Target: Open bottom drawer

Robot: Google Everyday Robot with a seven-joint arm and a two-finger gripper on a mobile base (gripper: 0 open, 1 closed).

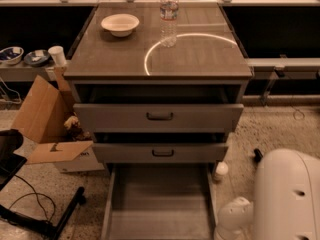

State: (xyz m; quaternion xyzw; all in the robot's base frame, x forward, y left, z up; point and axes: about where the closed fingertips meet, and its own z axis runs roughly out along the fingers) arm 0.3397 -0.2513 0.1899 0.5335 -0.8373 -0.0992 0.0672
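Observation:
The bottom drawer (159,204) of the grey cabinet (159,64) stands pulled far out toward me. Its plain grey tray is bare, and its front and handle lie below the picture's lower edge. The middle drawer (161,153) and the tall top drawer (159,117) each stand a little way out, dark bar handles showing. My gripper is not in view. Only my white arm (234,218) and white body (287,196) show at the bottom right, beside the open drawer's right side.
A white bowl (120,24) and a clear water bottle (169,15) stand on the cabinet top. An open cardboard box (47,129) sits on the floor to the left, with a black stand and cables (35,214) below it. A small white object (220,170) lies by the cabinet's right foot.

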